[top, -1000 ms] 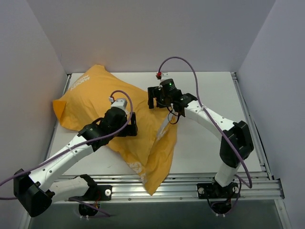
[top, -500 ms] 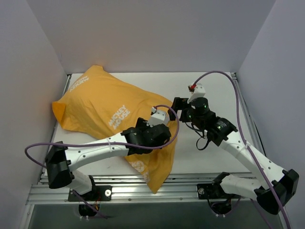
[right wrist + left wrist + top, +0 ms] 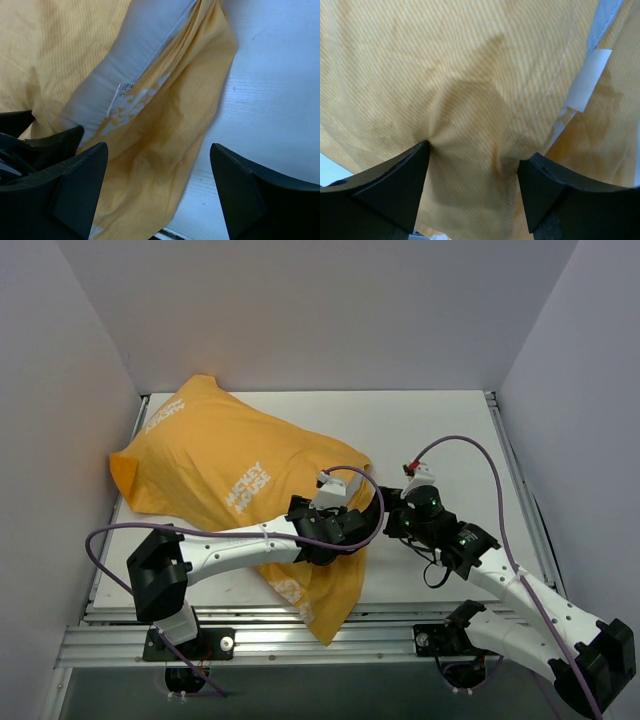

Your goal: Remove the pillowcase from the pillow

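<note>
The orange-yellow pillowcase (image 3: 215,455) lies from the back left to the front middle, white lettering up. My left gripper (image 3: 335,528) is open and pressed down on its loose end. In the left wrist view (image 3: 474,170) a fold of pillowcase (image 3: 470,75) bunches between the fingers. My right gripper (image 3: 393,520) is open just right of that end, well above the pillowcase edge (image 3: 165,140) and the table. The white pillow (image 3: 145,45) shows in the case's opening with a small white label (image 3: 116,100). The pillow also peeks out in the left wrist view (image 3: 607,20).
The white table (image 3: 450,430) is walled at the back and both sides. A metal rail (image 3: 360,635) runs along the front edge, and the pillowcase tip hangs over it. Purple cables loop above both arms.
My left arm swung right and forward along the pillowcase to its loose end. My right arm drew back from the table's middle and moved beside that end.
</note>
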`<state>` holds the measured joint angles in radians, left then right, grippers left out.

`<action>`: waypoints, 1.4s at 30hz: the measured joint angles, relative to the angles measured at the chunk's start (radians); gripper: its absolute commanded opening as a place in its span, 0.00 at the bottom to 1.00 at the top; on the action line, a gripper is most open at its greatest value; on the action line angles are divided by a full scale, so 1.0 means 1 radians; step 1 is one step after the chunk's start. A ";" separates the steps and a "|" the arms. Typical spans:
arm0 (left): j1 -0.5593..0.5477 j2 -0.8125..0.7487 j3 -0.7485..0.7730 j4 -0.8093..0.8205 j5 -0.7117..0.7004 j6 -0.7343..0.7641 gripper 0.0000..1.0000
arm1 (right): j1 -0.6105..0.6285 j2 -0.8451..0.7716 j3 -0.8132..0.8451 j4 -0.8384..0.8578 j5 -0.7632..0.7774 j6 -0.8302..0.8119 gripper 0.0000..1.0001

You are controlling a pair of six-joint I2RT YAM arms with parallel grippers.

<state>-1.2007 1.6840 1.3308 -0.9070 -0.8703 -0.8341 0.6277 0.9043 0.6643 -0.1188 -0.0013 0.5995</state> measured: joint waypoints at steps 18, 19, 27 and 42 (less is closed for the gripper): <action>0.008 -0.020 0.030 -0.064 -0.004 -0.053 0.34 | 0.014 0.122 -0.175 0.327 -0.214 0.100 0.76; 0.010 -0.022 0.030 -0.063 -0.002 -0.053 0.34 | 0.019 0.144 -0.178 0.352 -0.222 0.105 0.76; 0.018 -0.032 0.030 -0.063 0.020 -0.053 0.33 | 0.130 0.328 -0.169 0.523 -0.234 0.132 0.62; 0.079 -0.122 0.027 -0.034 0.077 -0.051 0.27 | 0.130 0.477 -0.257 0.691 -0.198 0.193 0.05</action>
<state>-1.1213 1.5616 1.3579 -0.9405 -0.7929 -0.8856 0.7578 1.3811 0.4076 0.5720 -0.1997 0.7925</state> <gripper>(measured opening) 0.280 0.002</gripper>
